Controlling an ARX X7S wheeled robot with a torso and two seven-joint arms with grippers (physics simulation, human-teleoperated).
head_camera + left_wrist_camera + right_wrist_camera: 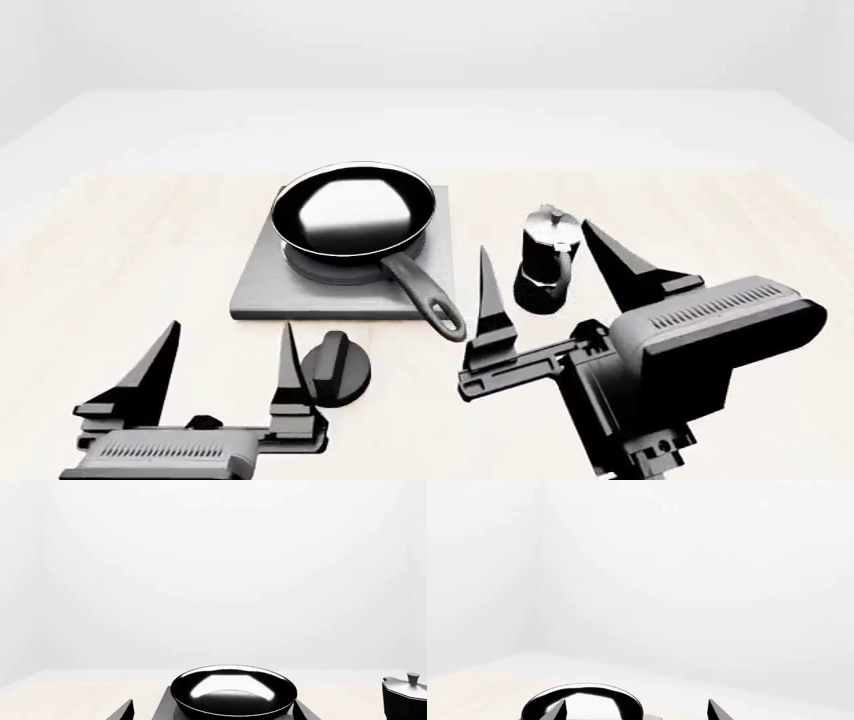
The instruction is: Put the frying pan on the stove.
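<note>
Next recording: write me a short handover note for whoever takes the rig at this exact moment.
Left pincer: open, empty, near the table's front edge beside the small round black knob.
Right pincer: open, empty, by the small black-and-silver moka pot.
The glossy black frying pan sits on the burner of the flat grey square stove, handle pointing toward the robot.
Done: the pan appears placed.
Left: nothing obvious; keep both arms clear.

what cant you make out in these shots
- Stove burner: hidden under the pan in the head view.
- Left wrist view: lower edge cuts off the pan's near side and handle; moka pot cut by the corner.
- Right wrist view: only the pan's far rim and two fingertips show.
- Knob: markings too small.
</note>
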